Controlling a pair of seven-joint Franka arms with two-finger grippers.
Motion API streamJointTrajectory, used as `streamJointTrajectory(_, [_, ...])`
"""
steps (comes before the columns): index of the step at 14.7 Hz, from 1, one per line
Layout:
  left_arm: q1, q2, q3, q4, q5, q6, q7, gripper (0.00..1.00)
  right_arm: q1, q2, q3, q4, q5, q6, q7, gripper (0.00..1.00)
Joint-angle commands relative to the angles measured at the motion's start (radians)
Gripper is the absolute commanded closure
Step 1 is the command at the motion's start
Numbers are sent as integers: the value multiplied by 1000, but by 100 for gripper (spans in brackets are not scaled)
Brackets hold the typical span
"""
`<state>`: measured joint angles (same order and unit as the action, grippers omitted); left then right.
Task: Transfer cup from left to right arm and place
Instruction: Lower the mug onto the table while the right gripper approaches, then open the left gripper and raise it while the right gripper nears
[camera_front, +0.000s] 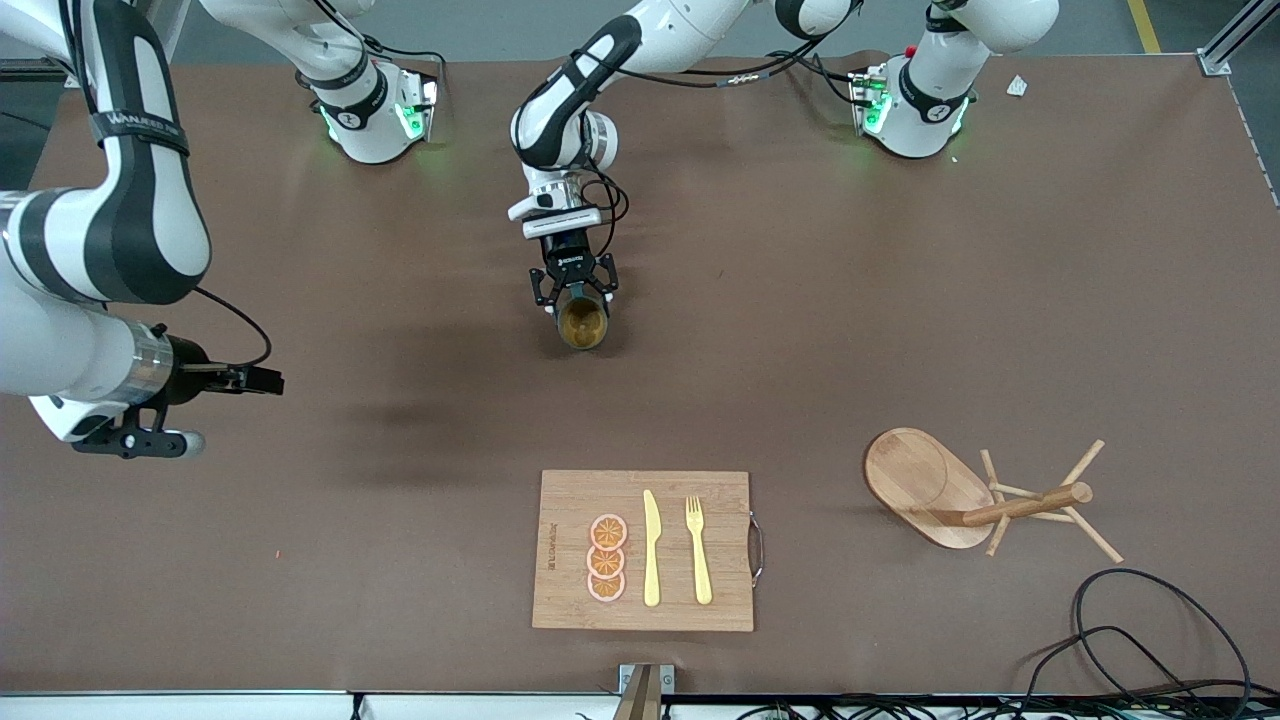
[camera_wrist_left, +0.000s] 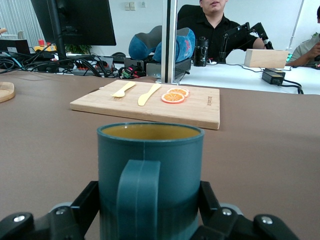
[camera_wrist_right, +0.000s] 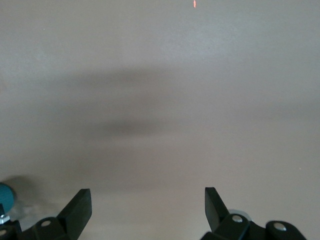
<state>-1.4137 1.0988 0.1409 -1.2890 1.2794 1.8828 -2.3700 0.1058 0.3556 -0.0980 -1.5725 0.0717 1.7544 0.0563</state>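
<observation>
The dark teal cup (camera_front: 582, 322) with a mustard-yellow inside stands upright on the brown table, about mid-table and farther from the front camera than the cutting board. My left gripper (camera_front: 573, 290) reaches down to it and its fingers are opening on both sides of the cup. In the left wrist view the cup (camera_wrist_left: 150, 165) fills the space between the fingers of the left gripper (camera_wrist_left: 149, 196), handle toward the camera. My right gripper (camera_front: 268, 380) is open and empty, well above bare table at the right arm's end. In the right wrist view the right gripper (camera_wrist_right: 146, 204) shows only bare table between its fingers.
A wooden cutting board (camera_front: 570, 600) near the front edge carries three orange slices (camera_front: 606, 558), a yellow knife (camera_front: 651, 550) and a yellow fork (camera_front: 698, 550). A wooden mug tree (camera_front: 990, 500) stands upright toward the left arm's end. Black cables (camera_front: 1150, 640) lie at the front corner.
</observation>
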Motion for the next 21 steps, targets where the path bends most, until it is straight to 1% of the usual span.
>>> streamJointTrajectory(1, [-30,4,-3,8,-14,-37,-9,0,28,32,0,-4,11,34,48,0])
streamJointTrajectory(2, [-31,3,-27,10,-59,-57,-11,0,46,37,0,-6,11,42,77,0])
streamJointTrajectory(3, [-33,0,-32,11,-86,-82,-9,0,63,39,0,-6,11,45,115,0])
streamJointTrajectory(6, [-34,-36,-78,14,-117,-117,-8,0,100,46,0,-9,13,56,171,0])
streamJointTrajectory(7, [-34,-51,-98,17,-141,-140,-9,0,106,48,0,-23,19,57,180,0])
streamJointTrajectory(8, [-34,-62,-116,19,-176,-160,-9,0,118,48,0,-40,49,60,184,0])
streamJointTrajectory(9, [-34,-82,-122,23,-222,-181,-9,0,121,46,0,-64,86,76,189,0])
streamJointTrajectory(11, [-36,-123,-122,23,-279,-186,-11,0,129,45,0,-128,100,138,191,0])
streamJointTrajectory(13, [-36,-186,-126,23,-316,-186,-5,0,161,39,0,-164,103,172,210,0])
streamJointTrajectory(15, [-30,-267,-124,23,-427,-186,6,0,204,36,0,-191,103,191,261,0])
streamJointTrajectory(16, [-27,-305,-119,22,-486,-186,24,0,230,22,0,-225,103,230,263,0])
streamJointTrajectory(17, [-22,-344,-113,16,-535,-189,43,0,254,-7,0,-286,103,288,263,0])
streamJointTrajectory(19, [22,-402,-116,11,-587,-240,49,0,293,-24,3,-363,105,367,263,0])
streamJointTrajectory(21, [70,-463,-116,-16,-650,-266,96,0,331,-26,4,-392,115,384,267,0])
